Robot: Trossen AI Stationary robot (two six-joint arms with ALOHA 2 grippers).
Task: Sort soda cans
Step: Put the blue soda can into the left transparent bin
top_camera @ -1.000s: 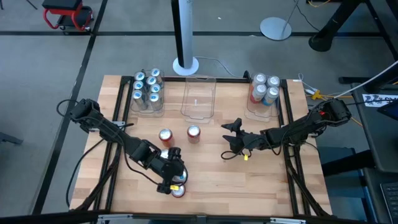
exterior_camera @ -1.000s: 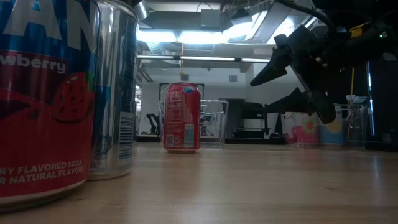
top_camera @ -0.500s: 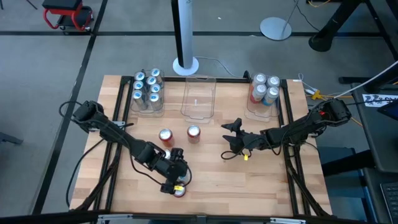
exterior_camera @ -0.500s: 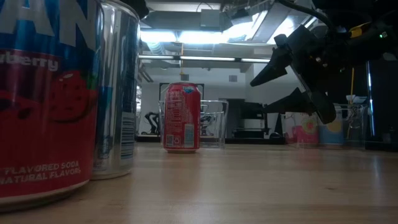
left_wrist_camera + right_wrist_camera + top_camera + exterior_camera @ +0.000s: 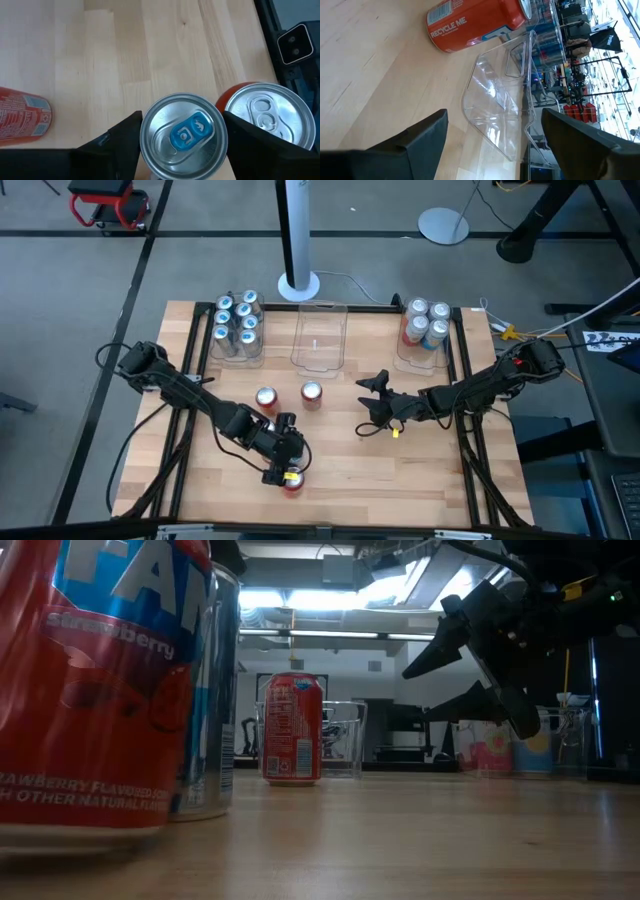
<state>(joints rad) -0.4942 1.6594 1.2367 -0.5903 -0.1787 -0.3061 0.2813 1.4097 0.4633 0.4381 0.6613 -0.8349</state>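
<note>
My left gripper [image 5: 288, 472] has sunk slightly and pinches toward a blue-tabbed can [image 5: 182, 135] at bottom centre, not yet gripped. Two bins hold cans; four await; my right gripper [image 5: 372, 408] idles, spread, empty.

Glossy metal soda cans [image 5: 183, 135]; matt wood table [image 5: 430, 470] (planked); clear plastic bin [image 5: 497, 107].

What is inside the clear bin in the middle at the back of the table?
Nothing shows inside the middle bin: its clear floor lets the wooden table show through. The bins either side hold soda cans, whose lower parts are covered.
</note>
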